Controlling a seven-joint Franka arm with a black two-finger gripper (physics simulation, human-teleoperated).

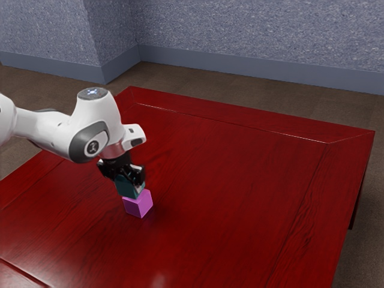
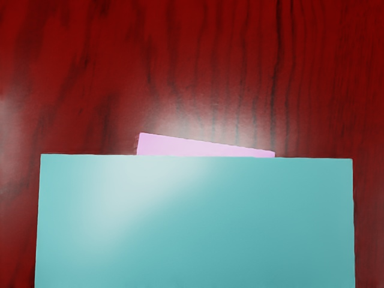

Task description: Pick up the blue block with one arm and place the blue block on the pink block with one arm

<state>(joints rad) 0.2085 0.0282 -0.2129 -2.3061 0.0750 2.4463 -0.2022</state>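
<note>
Blue block (image 1: 130,192): a teal-blue cube in the gripper's grasp, hanging directly over the pink block at the near-left part of the table.
Pink block (image 1: 138,205): sits flat on the red wooden table (image 1: 258,180), just beneath the blue one.
Gripper (image 1: 129,183): pointing straight down, jaws drawn in narrow against two opposite sides of the blue block and holding it.
Arm: the only one, entering from the exterior view's left, with its hand above the stack.
Deciding relation: the target lies straight below the jaws, not off to a side. In the wrist view only a thin pink strip (image 2: 204,147) shows past the edge of the blue block (image 2: 192,222).
Alignment: that strip runs slightly askew to the blue edge, so the two cubes look turned a little against each other.
Long axis: none; both are cubes.
Contact: cannot tell whether the blue underside touches the pink top or hovers just above it.
Next move, as judged: a short straight lowering, then release.
Risk: a slightly twisted stack.
</note>
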